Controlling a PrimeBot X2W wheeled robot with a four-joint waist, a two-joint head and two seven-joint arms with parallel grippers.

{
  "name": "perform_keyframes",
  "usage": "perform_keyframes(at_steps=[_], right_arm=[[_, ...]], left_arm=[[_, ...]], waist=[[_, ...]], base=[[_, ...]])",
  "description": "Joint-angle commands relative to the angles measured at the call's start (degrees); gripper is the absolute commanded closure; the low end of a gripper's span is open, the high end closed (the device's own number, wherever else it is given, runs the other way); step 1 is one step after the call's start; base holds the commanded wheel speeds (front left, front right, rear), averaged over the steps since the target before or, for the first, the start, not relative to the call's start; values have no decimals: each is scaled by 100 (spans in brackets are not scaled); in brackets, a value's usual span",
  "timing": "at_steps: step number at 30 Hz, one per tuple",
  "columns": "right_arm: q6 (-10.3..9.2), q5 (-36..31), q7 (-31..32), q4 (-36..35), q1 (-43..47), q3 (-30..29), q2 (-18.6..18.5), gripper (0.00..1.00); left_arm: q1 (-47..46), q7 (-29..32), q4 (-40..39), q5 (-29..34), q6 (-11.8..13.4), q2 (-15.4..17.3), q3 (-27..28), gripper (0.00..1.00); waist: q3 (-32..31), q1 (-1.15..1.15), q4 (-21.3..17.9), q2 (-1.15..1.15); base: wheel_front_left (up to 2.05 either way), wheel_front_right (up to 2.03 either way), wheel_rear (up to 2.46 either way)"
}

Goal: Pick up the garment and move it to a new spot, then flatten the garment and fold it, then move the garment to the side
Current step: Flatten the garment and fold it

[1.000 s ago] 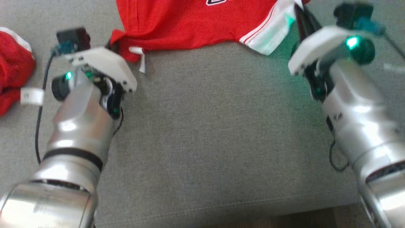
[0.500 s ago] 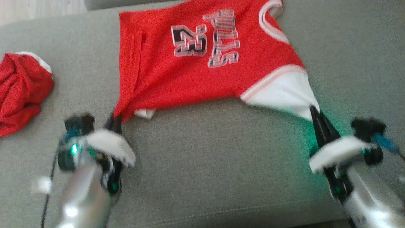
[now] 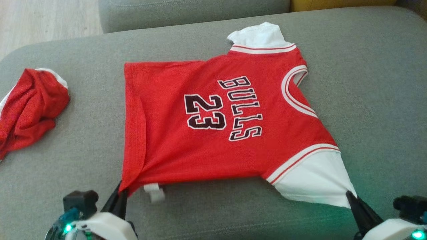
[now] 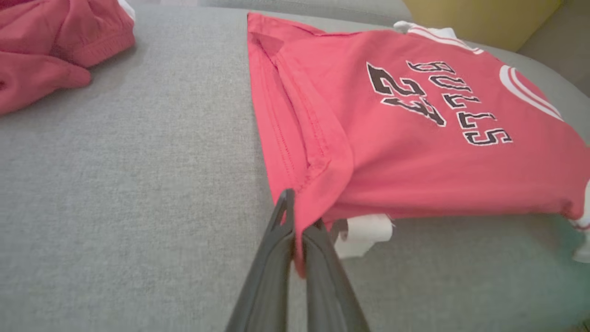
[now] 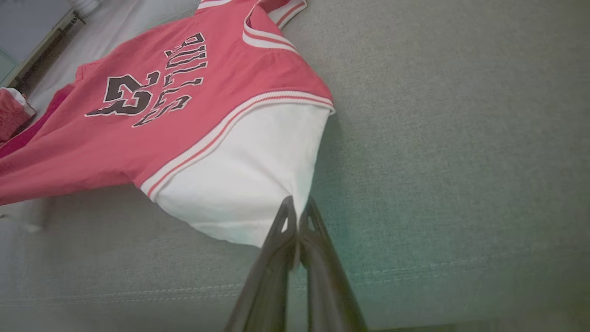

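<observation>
Mid-flatten: left pincer (image 4: 302,216) clamps the shirt (image 3: 200,133) by its hem corner (image 4: 318,184), right pincer (image 5: 297,214) grips the white sleeve (image 5: 249,175); next I'd pull taut.

Grey fabric couch seat (image 3: 367,66); pale wood floor (image 3: 43,20) upper left; yellow patch (image 3: 333,3), perhaps cushion, behind.

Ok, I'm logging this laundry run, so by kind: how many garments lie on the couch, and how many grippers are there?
jersey: 1
crumpled red garment: 1
grippers, left gripper and right gripper: 2
Total: 4
</observation>
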Motion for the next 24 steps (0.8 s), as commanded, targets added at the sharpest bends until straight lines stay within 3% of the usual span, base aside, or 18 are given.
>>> perform_keyframes(at_steps=[1, 4, 11, 17, 24], right_arm=[[-4, -203, 470, -799, 69, -174, 98, 100], [-4, -332, 917, -1199, 132, -306, 239, 100], [-4, -321, 1593, -1268, -490, -366, 164, 100], [-4, -68, 1998, -761, -1573, -307, -125, 100], [-4, 209, 1980, 131, -2911, -110, -440, 100]], left_arm=[[70, 395, -802, 57, 161, 240, 171, 100], [224, 826, -1209, 18, 211, 376, 138, 100], [-134, 1933, -1304, -373, -38, 740, 125, 100], [-959, 2904, -935, -1168, -447, 935, 280, 100], [-2078, 3545, -318, -1720, -785, 1046, 409, 100]], waist=[[-3, 0, 8, 0], [24, 0, 19, 0], [212, 0, 45, 0], [542, 0, 89, 0], [886, 0, 171, 0]], base=[[0, 0, 0], [0, 0, 0], [0, 0, 0], [0, 0, 0], [0, 0, 0]])
